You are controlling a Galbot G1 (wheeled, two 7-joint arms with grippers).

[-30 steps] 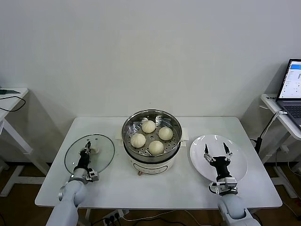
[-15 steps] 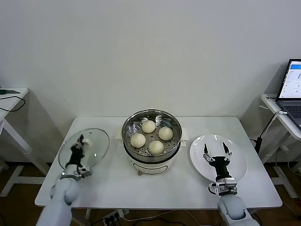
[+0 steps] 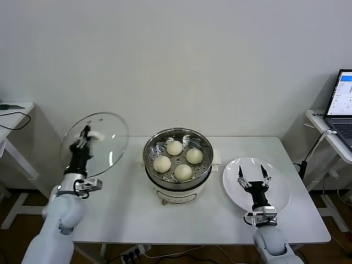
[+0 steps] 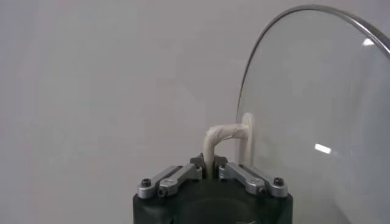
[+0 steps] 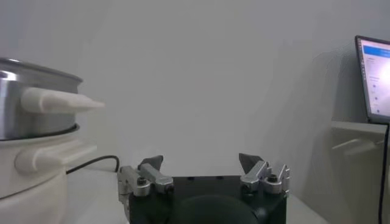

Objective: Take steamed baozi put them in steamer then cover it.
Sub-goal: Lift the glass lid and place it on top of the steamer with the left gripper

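Several cream-white baozi (image 3: 174, 147) lie on the perforated tray inside the shiny steel steamer (image 3: 149, 163) at the table's centre. My left gripper (image 3: 84, 134) is shut on the cream handle (image 4: 220, 136) of the round glass lid (image 3: 110, 137). It holds the lid tilted on edge in the air, left of the steamer and above the table's left end. In the left wrist view the lid's glass (image 4: 317, 115) rises beside the jaws. My right gripper (image 3: 253, 178) stands open over the white plate (image 3: 280, 187), with nothing between its fingers.
The white table (image 3: 132, 212) carries the steamer on its white base (image 3: 165, 195); the steamer's cream side handle (image 5: 58, 100) and a cable show in the right wrist view. A laptop (image 3: 342, 104) sits on a side desk at the right, another side table (image 3: 11, 118) at the left.
My left gripper has lifted the glass lid off the table, raising it up and to the left and tilting it on edge. The right arm has stayed still.
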